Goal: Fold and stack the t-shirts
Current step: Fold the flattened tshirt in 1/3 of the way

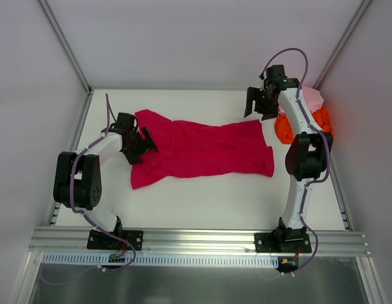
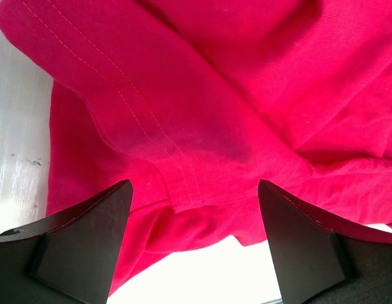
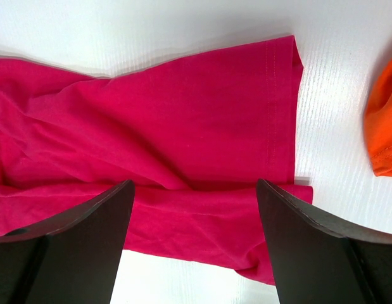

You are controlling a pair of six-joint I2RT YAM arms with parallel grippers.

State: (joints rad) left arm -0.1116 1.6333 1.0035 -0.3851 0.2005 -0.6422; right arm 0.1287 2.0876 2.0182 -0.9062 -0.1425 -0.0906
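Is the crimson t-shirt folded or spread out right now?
Mostly spread: the crimson t-shirt lies stretched out long across the table, one layer lapped over another near its hem, not a compact fold.

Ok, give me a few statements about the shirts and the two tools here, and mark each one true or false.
1. The crimson t-shirt lies spread out on the table. True.
2. The left tool is shut on the shirt. False: its fingers stand apart, open over the cloth.
3. The orange t-shirt lies folded on the crimson one. False: it is bunched near the far right corner, apart from it.
4. The pink t-shirt lies by the orange one. True.
5. The right tool is open. True.
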